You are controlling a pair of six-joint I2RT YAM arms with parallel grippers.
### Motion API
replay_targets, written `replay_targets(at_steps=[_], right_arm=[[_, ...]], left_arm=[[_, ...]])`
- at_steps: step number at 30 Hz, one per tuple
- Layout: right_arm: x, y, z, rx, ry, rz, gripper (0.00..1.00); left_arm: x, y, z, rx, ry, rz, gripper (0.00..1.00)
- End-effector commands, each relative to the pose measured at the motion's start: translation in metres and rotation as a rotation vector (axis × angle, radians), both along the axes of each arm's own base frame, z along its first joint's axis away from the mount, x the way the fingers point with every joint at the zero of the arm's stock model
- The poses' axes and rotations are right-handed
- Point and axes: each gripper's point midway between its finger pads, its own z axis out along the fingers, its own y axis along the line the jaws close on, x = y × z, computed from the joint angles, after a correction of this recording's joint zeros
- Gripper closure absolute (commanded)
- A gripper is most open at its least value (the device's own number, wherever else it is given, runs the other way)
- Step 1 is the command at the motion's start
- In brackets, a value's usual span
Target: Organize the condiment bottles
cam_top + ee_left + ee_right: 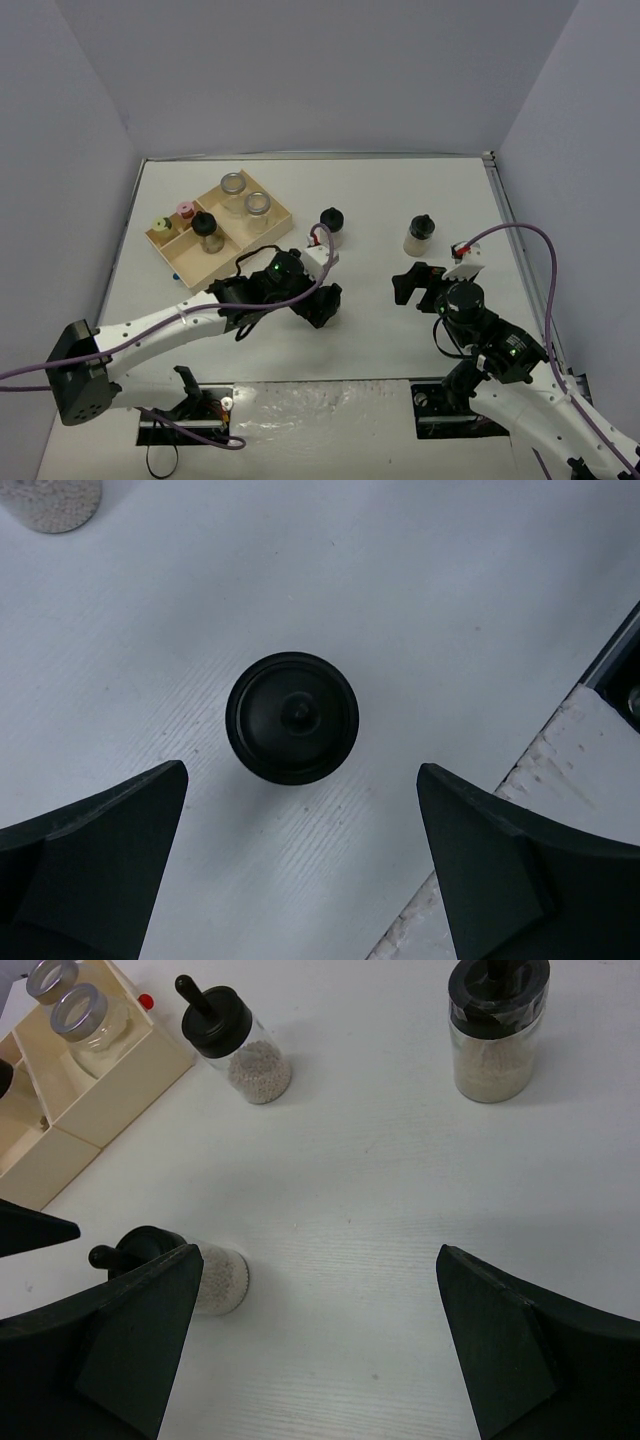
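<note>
The pale wooden tray (pixel 172 243) holds two silver-lidded jars (pixel 246 205), a black-capped jar (pixel 207 231), a pink-capped jar (pixel 185 210) and a yellow-green-capped jar (pixel 159 224). Two black-capped jars stand on the table, one (pixel 331 226) near the tray and one (pixel 420 235) to its right. My left gripper (pixel 318 303) is open and hovers straight above a third black-capped jar (pixel 292 718), hidden under it in the top view. That jar shows in the right wrist view (pixel 218 1278). My right gripper (pixel 418 285) is open and empty, over bare table.
The table's near edge with a white foam strip (pixel 560 810) lies on the near side of the left gripper. A jar base (pixel 50 500) shows at the left wrist view's top left. Grey walls enclose the table.
</note>
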Motion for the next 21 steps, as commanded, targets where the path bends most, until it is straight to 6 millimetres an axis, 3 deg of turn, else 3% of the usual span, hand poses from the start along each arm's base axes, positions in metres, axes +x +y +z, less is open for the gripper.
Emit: replay_targets(at_steps=[1, 14, 16, 21], right_arm=[[0.006, 0.001, 0.013, 0.041, -0.042, -0.029, 0.0], [0.006, 0.002, 0.011, 0.041, -0.035, -0.029, 0.0], [0.006, 0.002, 0.011, 0.041, -0.035, -0.03, 0.0], [0.006, 0.001, 0.01, 0.041, -0.035, -0.031, 0.0]], left_arm=[[0.027, -0.038, 0.019, -0.039, -0.101, 0.002, 0.03], [0.046, -0.038, -0.011, 0.055, -0.087, 0.088, 0.07], [0.045, -0.041, -0.01, 0.048, -0.081, 0.082, 0.15], [0.043, -0.043, -0.009, 0.031, -0.066, 0.078, 0.47]])
